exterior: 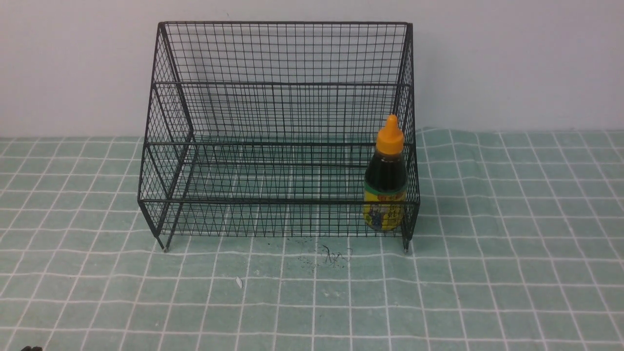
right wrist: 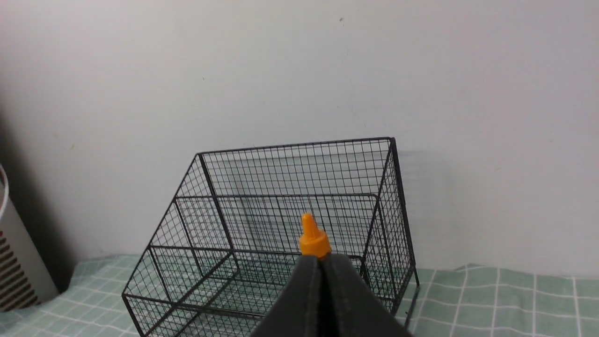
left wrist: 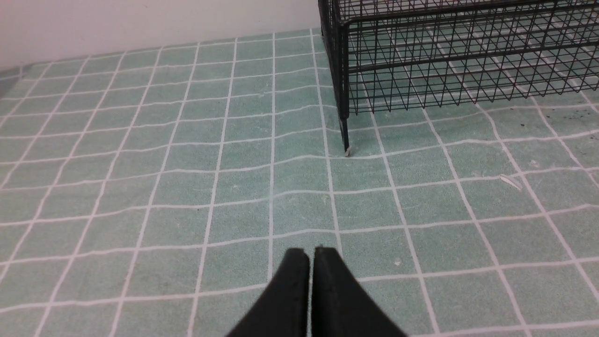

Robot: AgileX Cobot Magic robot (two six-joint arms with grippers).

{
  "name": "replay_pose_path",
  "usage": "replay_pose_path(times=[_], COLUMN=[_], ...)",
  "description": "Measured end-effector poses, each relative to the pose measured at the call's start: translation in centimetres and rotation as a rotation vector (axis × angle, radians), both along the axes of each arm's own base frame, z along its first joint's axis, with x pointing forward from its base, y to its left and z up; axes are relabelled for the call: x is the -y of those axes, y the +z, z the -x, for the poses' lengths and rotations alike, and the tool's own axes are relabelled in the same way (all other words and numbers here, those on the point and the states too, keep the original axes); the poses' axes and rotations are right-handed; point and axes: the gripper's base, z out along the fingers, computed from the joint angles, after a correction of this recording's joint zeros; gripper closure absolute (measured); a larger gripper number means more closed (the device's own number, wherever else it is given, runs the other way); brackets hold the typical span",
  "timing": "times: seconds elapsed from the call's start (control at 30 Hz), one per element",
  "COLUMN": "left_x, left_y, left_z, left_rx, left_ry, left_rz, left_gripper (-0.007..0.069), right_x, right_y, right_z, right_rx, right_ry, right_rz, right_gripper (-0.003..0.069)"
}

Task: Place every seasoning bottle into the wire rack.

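The black wire rack (exterior: 282, 83) stands on the cloth against the wall. One seasoning bottle (exterior: 385, 185), with dark liquid, an orange cap and a yellow label, stands upright in the rack's lowest tier at its right front corner. Only a dark tip of my left gripper shows in the front view, at the bottom left edge. In the right wrist view my right gripper (right wrist: 322, 258) is shut and empty, well back from the rack (right wrist: 281, 187). The bottle's orange cap (right wrist: 312, 241) shows just past the gripper's tips, and the bottle's body is hidden behind them. My left gripper (left wrist: 311, 250) is shut and empty over bare cloth, short of the rack's left front foot (left wrist: 346, 149).
A green cloth with white grid lines (exterior: 512, 273) covers the table, with dark specks (exterior: 331, 256) in front of the rack. A plain white wall (exterior: 512, 63) runs behind. A white ribbed appliance (right wrist: 14, 267) stands beyond the rack's left side.
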Motion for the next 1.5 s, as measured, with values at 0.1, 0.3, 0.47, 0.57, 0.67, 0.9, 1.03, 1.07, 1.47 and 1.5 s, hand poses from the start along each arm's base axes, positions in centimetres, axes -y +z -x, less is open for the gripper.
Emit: replay_pose_path(times=[0.1,0.3,0.47,0.57,0.67,0.9,1.03,1.07,1.47,1.5], left_x=[0.0,0.0,0.0,0.0,0.0,0.0,0.0,0.0,0.0,0.0], left_y=[0.0,0.0,0.0,0.0,0.0,0.0,0.0,0.0,0.0,0.0], left_z=[0.0,0.0,0.0,0.0,0.0,0.0,0.0,0.0,0.0,0.0], left_rx=[0.0,0.0,0.0,0.0,0.0,0.0,0.0,0.0,0.0,0.0], left_ry=[0.0,0.0,0.0,0.0,0.0,0.0,0.0,0.0,0.0,0.0], left_rz=[0.0,0.0,0.0,0.0,0.0,0.0,0.0,0.0,0.0,0.0], left_gripper=[0.0631,0.0631,0.0631,0.0631,0.0631,0.0631,0.0631,0.0631,0.0631,0.0631], right_x=[0.1,0.0,0.2,0.3,0.5,1.1,1.3,1.3,1.2,1.2], right_y=[-1.1,-2.8,-3.1,-3.8,-6.0,-13.5,-14.4,-14.3,-14.3,-14.3], right_z=[0.4,-0.1,-0.2,-0.5,-1.3,-3.0,-3.3,-3.3,-3.3,-3.3], right_rx=[0.017,-0.001,0.008,-0.006,-0.081,-0.285,-0.27,-0.268,-0.256,-0.256], right_ry=[0.01,-0.004,-0.035,-0.097,-0.226,-0.413,-0.447,-0.448,-0.447,-0.447], right_rz=[-0.029,0.018,0.109,0.165,0.202,0.304,0.306,0.306,0.305,0.305], right_gripper=[0.0672,0.0672,0.0672,0.0672,0.0672,0.0672,0.0672,0.0672,0.0672,0.0672])
